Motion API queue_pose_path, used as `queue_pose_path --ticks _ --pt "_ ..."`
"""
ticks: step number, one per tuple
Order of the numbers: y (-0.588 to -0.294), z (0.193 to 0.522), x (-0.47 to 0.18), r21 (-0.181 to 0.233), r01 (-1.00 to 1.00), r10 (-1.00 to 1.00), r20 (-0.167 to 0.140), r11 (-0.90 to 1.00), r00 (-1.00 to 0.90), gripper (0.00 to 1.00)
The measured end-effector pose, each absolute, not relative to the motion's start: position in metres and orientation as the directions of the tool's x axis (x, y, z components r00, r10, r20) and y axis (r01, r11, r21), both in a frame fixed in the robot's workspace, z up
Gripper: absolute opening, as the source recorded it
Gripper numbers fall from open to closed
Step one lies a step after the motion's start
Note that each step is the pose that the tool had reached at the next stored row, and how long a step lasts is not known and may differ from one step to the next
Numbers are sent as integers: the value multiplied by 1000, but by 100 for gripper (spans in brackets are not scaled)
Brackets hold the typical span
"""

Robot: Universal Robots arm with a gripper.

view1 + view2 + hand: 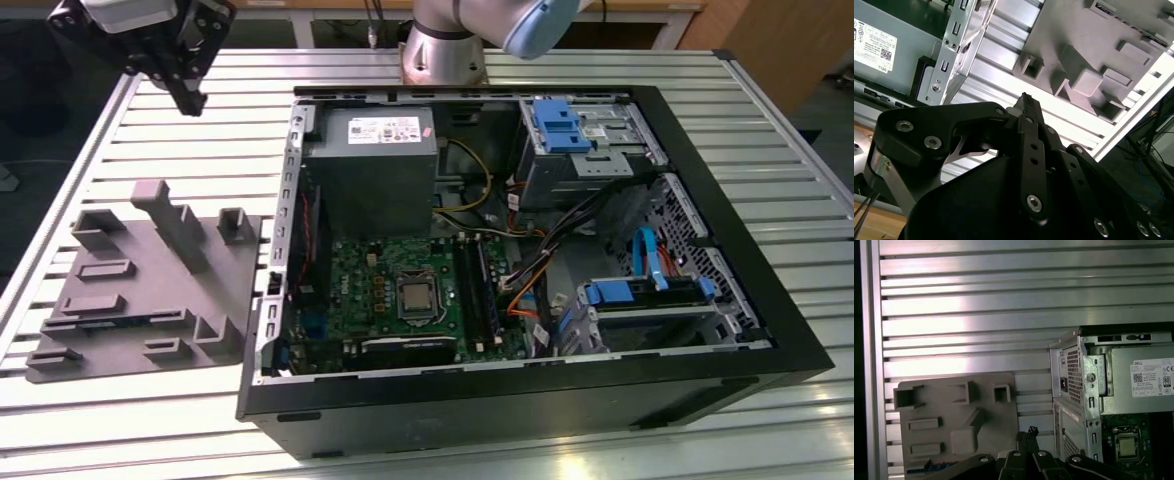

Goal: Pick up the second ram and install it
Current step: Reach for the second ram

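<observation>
arm point(447, 50) cut by frame edge, case point(1089, 390) cropped

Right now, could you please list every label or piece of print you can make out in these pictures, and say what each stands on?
White sticker on the grey metal power supply box, seen in all three views: a maker's mark, codes and symbols; the fine print is too small to read.
Grey moulded fixture plate: no print that I can see.

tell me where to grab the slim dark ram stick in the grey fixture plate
Probably by the middle of its top long edge, from straight above, jaws across its flat faces: the slim dark ram stick seems to stand on edge in a slot of the grey moulded fixture plate.
</observation>
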State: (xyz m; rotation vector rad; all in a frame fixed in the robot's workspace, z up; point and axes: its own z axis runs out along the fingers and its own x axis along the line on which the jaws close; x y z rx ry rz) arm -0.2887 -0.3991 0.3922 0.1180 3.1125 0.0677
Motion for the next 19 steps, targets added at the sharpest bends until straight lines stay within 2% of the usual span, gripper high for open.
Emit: queue_pose_path --ticks 19 --pt "-400 391 -297 44 75 76 -24 996 -997 11"
